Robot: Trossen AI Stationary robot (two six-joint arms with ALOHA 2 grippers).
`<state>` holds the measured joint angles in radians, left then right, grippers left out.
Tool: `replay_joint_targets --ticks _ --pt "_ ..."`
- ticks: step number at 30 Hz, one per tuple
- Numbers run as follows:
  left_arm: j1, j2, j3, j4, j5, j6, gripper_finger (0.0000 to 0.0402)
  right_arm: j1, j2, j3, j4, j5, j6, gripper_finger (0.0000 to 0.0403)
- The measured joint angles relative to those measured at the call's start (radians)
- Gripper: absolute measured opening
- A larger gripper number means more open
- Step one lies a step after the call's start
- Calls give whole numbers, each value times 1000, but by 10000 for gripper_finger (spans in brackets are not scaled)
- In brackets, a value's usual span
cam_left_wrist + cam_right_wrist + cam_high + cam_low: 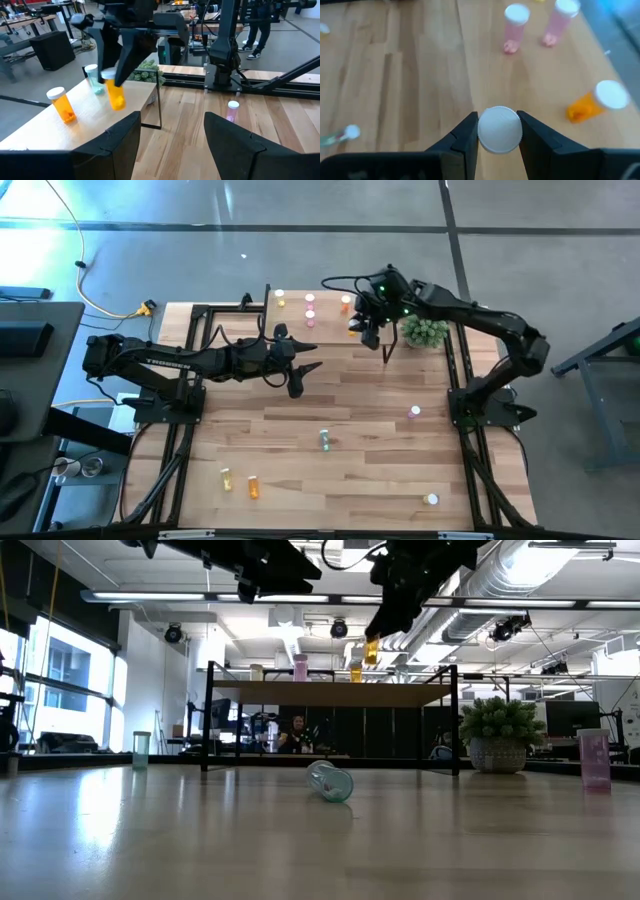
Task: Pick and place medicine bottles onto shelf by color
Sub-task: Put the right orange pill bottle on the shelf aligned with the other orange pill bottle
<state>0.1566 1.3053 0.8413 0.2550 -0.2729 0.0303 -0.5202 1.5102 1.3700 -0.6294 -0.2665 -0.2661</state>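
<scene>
While our right gripper [499, 131] pinches an orange bottle [115, 91] above the shelf [90, 112], several bottles stand there already; about six remain on the bench [380, 440]. Left gripper [172, 135] waits near the shelf, fingers wide, empty.

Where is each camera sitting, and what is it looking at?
High: above the table, looking straight down; both arms show.
Low: at tabletop height, facing the shelf; arms hang in from above.
Left wrist: on the left arm, facing the shelf past its open fingers.
Right wrist: on the right arm, looking down past fingers clamped on a white cap.
Shared: the held orange bottle shows in left wrist and low views.
</scene>
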Motion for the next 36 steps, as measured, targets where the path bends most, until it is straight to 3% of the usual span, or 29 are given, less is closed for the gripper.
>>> replay_joint_targets --ticks 5,16,24,36 --pt "0 0 0 0 0 0 209 5 7 -24 109 69 -3 103" --pt "0 0 0 0 0 0 209 -21 67 -23 182 116 -1 103" --pt "0 0 0 0 -1 13 209 -25 68 75 87 116 24 103" --pt "0 0 0 1 -3 15 209 -22 139 55 75 100 40 103"
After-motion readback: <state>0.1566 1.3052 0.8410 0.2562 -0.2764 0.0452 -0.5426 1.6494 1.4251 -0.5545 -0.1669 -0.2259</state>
